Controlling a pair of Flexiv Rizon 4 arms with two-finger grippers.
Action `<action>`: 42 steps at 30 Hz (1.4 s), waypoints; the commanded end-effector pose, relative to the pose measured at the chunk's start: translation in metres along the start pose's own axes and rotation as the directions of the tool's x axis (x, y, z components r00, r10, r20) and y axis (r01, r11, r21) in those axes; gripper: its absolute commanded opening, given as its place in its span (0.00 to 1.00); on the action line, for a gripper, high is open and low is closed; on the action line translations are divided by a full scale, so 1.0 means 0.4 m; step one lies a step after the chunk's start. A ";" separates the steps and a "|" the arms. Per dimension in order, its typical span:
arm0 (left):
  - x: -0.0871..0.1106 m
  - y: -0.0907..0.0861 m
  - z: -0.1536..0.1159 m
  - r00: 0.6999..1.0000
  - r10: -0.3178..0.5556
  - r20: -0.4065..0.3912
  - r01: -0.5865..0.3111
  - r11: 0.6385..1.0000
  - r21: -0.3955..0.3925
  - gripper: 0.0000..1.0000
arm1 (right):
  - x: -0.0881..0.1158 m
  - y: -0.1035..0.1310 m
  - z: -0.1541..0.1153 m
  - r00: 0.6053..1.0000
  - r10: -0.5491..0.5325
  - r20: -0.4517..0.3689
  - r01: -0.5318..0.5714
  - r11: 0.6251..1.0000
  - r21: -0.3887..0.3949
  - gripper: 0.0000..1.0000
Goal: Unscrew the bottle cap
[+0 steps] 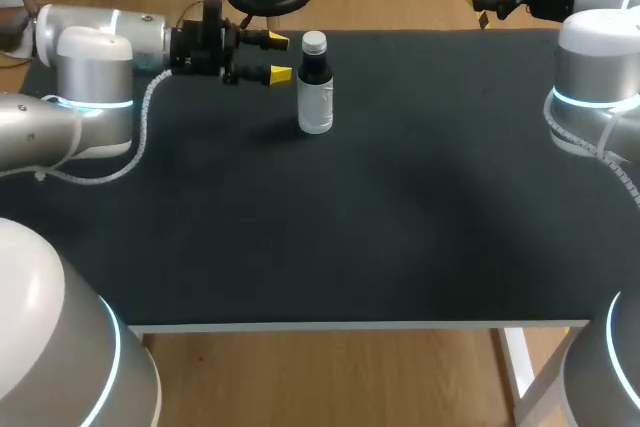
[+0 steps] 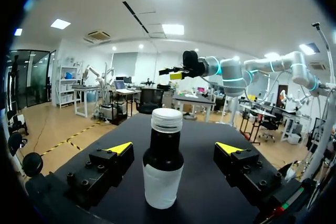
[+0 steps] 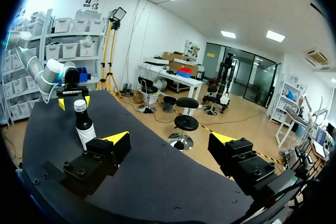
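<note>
One bottle (image 1: 315, 92) stands upright on the table (image 1: 380, 227), white cap (image 1: 314, 43) on, just ahead of my left gripper (image 1: 280, 58), whose fingers are spread and touch nothing. My right gripper (image 1: 476, 4), fingers also apart, hangs well away past the far edge. Whether the cap is tight, I cannot tell.

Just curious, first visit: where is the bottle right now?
In the head view, the bottle stands upright left of the table's middle, just ahead of the open left pincer.
</note>
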State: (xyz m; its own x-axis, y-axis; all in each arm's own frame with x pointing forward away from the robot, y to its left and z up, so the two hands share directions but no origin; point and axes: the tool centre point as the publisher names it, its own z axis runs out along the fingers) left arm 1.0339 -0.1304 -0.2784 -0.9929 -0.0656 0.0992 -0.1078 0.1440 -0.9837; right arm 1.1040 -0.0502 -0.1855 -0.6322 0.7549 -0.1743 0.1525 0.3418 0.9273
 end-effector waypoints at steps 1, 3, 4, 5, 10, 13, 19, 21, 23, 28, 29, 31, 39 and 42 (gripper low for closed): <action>-0.019 0.005 0.011 0.999 0.014 -0.030 -0.014 1.000 0.013 1.00 | 0.000 0.001 -0.001 1.000 0.000 0.000 0.000 1.000 0.003 1.00; -0.021 0.003 0.013 0.999 0.021 -0.034 -0.021 1.000 0.016 1.00 | 0.000 0.001 -0.001 1.000 0.000 0.000 0.000 1.000 0.003 1.00; -0.022 0.002 0.016 0.999 0.022 -0.036 -0.021 1.000 0.017 1.00 | 0.000 0.001 -0.001 1.000 0.000 0.000 0.000 1.000 0.003 1.00; -0.023 0.001 0.019 0.999 0.023 -0.038 -0.023 1.000 0.017 1.00 | 0.000 0.001 -0.001 1.000 0.000 0.000 0.000 1.000 0.003 1.00; -0.024 -0.006 0.033 0.998 0.042 -0.056 -0.041 0.999 0.021 1.00 | 0.000 0.001 -0.001 1.000 0.000 0.000 0.000 1.000 0.003 1.00; -0.023 -0.008 0.042 0.997 0.046 -0.065 -0.045 0.999 0.023 1.00 | 0.000 0.001 -0.001 1.000 0.000 0.000 0.000 1.000 0.003 1.00; -0.022 -0.006 0.057 0.995 0.052 -0.085 -0.049 0.998 0.031 1.00 | 0.000 0.001 -0.001 1.000 0.000 0.000 0.000 1.000 0.003 1.00; -0.022 -0.005 0.066 0.993 0.055 -0.100 -0.053 0.998 0.027 1.00 | 0.000 0.001 -0.001 1.000 0.000 0.000 0.000 1.000 0.003 1.00; -0.021 -0.004 0.073 0.992 0.059 -0.109 -0.057 0.998 0.026 1.00 | 0.000 0.001 -0.001 1.000 0.000 0.000 0.000 1.000 0.003 1.00; -0.020 -0.001 0.093 0.992 0.047 -0.118 -0.044 0.999 0.022 1.00 | 0.000 0.001 -0.001 1.000 0.000 0.000 0.000 1.000 0.003 1.00; -0.020 0.000 0.095 0.992 0.044 -0.121 -0.041 0.999 0.022 1.00 | 0.000 0.001 -0.001 1.000 0.000 0.000 0.000 1.000 0.003 1.00; -0.021 0.001 0.100 0.991 0.044 -0.126 -0.041 0.999 0.024 1.00 | 0.000 0.001 -0.001 1.000 0.000 0.000 0.000 1.000 0.003 1.00; -0.021 0.003 0.120 0.988 0.045 -0.147 -0.041 0.999 0.033 1.00 | 0.000 0.001 -0.001 1.000 0.000 0.000 0.000 1.000 0.003 1.00; -0.020 0.003 0.123 0.987 0.045 -0.153 -0.040 0.999 0.034 1.00 | 0.000 0.001 -0.001 1.000 0.000 0.000 0.000 1.000 0.003 1.00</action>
State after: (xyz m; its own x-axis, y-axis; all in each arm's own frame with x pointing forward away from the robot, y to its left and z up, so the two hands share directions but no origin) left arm 1.0382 -0.1765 -0.2842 -0.9941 0.0790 0.0745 -0.0650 0.1168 -0.9910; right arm 1.1041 -0.0503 -0.1855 -0.6321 0.7550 -0.1743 0.1525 0.3418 0.9273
